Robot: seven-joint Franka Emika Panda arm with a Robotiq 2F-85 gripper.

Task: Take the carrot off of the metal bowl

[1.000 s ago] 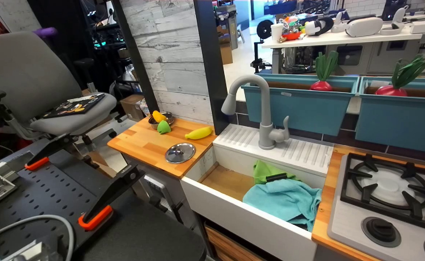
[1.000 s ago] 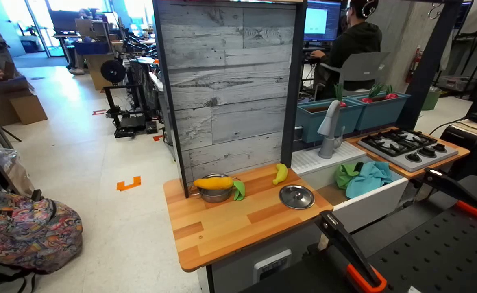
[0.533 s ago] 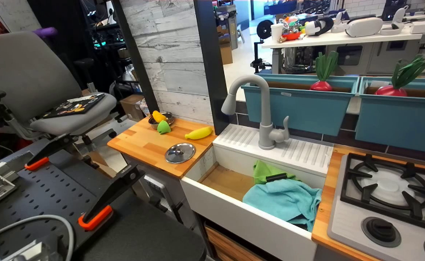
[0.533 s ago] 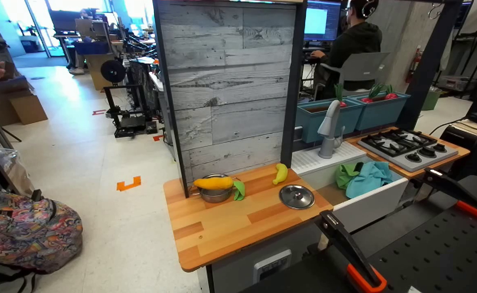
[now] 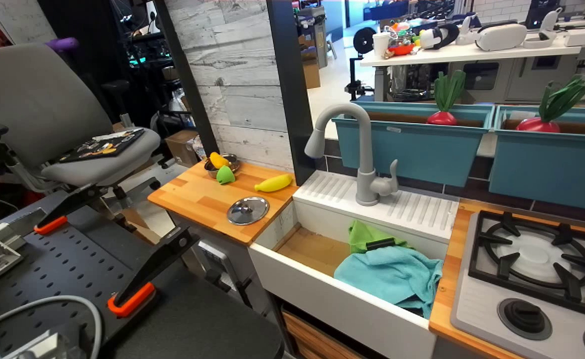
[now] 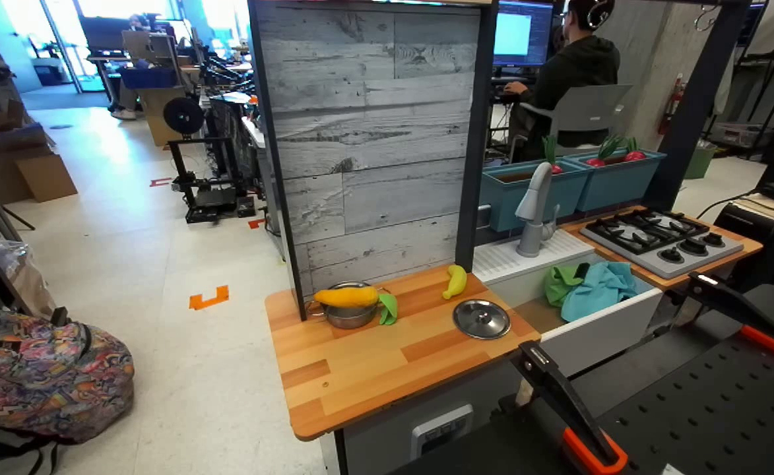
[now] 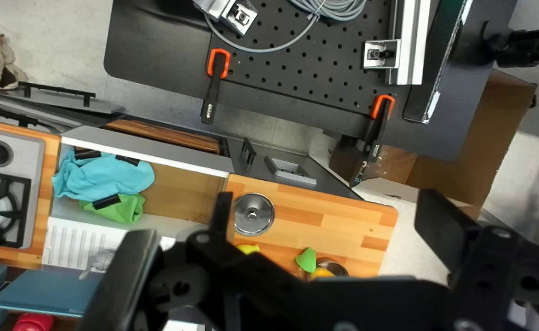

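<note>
1. The gripper (image 7: pixel 325 201) is spread wide, empty, well apart from the carrot (image 6: pixel 346 297), presumably to straddle it.
2. The carrot lies across the metal bowl (image 6: pixel 352 319), apparently too long to sink in; whether its leafy end (image 6: pixel 388 309) touches the counter (image 6: pixel 360 369) is unclear.
3. The lid (image 6: pixel 482 319) lies apart, so the metal bowl can prop the carrot.

In an exterior view the carrot (image 6: pixel 349 297) hides part of the near rim of the metal bowl (image 6: pixel 349 321); the backpack (image 6: pixel 43 386) is cut off at left. In the wrist view the gripper (image 7: pixel 317 214) — itself cut off by the picture's edge — covers parts of the carrot, bowl and banana (image 7: pixel 247 248).
</note>
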